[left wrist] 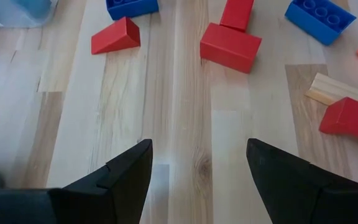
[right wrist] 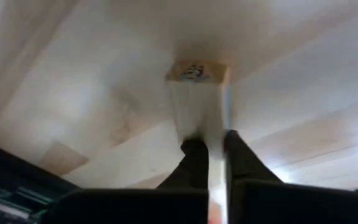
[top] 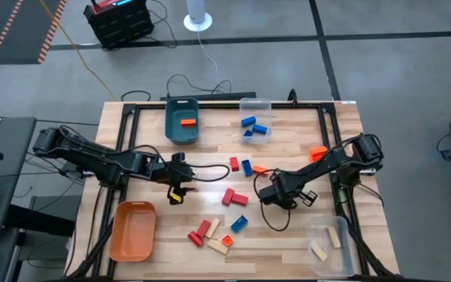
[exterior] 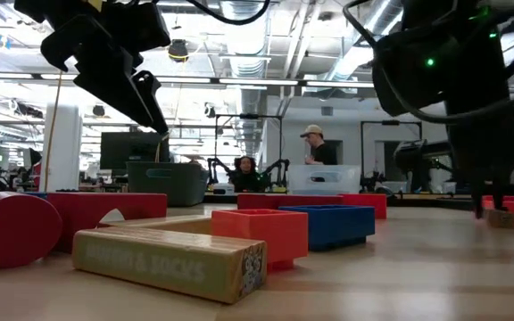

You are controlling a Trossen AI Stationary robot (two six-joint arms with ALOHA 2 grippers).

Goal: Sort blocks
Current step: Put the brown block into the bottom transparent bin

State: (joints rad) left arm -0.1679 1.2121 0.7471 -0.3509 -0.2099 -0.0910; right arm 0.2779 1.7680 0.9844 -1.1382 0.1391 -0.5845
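My right gripper [right wrist: 211, 142] is shut over a pale wooden block [right wrist: 194, 93] right of the table's middle [top: 266, 193]. In the low view the block [exterior: 500, 217] sits on the tabletop under the dark fingers. My left gripper [left wrist: 197, 174] hovers open over bare wood left of centre [top: 177, 188], with nothing between its fingers. Loose red [top: 229, 196], blue [top: 239, 223], orange [top: 258, 169] and wooden [top: 218, 243] blocks lie flat on the table between and in front of the arms. My right gripper is shut just above the wooden block's near end [right wrist: 197, 121] with nothing between its two fingers, coming steeply from above. The fingers lie along the block, which reaches away from them to its printed far end [right wrist: 196, 71]. The block rests on the table [exterior: 500, 220].
A teal bin [top: 182, 129] holding an orange block and a clear bin [top: 254, 106] with blue blocks stand at the back. An orange bin [top: 131, 231] sits front left, a clear bin [top: 323, 251] with wooden blocks front right. An orange block [top: 318, 153] lies by the right arm.
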